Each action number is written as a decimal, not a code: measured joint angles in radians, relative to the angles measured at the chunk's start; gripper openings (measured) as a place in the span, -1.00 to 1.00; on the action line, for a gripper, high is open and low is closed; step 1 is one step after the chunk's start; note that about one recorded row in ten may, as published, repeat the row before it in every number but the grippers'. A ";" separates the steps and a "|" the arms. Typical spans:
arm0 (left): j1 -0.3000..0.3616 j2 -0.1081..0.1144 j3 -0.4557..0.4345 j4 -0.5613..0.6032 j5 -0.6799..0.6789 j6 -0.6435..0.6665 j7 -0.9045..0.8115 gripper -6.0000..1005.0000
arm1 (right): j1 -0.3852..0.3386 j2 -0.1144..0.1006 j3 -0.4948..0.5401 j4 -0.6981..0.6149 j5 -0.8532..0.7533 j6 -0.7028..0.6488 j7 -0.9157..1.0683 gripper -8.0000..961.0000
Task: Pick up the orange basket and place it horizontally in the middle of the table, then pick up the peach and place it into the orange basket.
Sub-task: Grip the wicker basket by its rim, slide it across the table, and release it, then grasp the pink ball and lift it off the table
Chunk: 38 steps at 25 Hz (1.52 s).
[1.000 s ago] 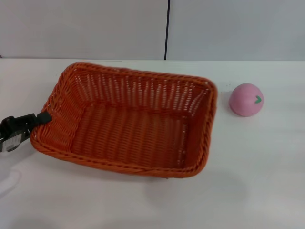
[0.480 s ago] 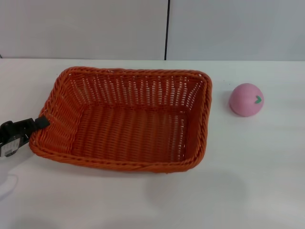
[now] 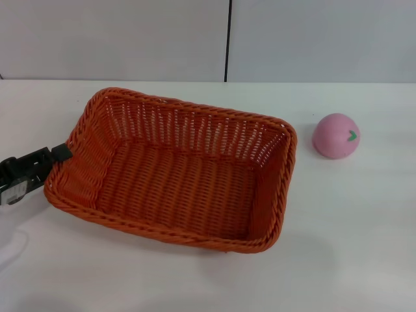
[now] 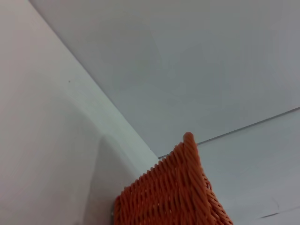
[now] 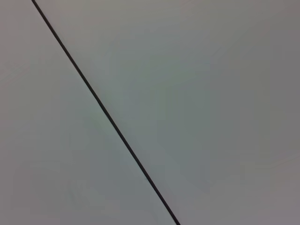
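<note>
We see the white table [image 3: 351, 247] filling the lower frame, with the orange basket [image 3: 175, 172] lying skewed on it left of centre and the peach [image 3: 335, 136] resting at the right, just beyond the basket's right end and apart from it.

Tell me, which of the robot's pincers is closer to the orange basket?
The left. The left pincer sits at the orange basket's left short rim. The right pincer shows in no view.

Left claw [image 3: 60, 154] tips over orange basket [image 3: 175, 172] rim
</note>
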 joint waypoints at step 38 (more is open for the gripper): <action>-0.081 0.005 -0.183 -0.166 -0.333 0.029 0.837 0.21 | 0.069 -0.155 -0.418 -0.718 -0.706 -0.437 0.902 0.29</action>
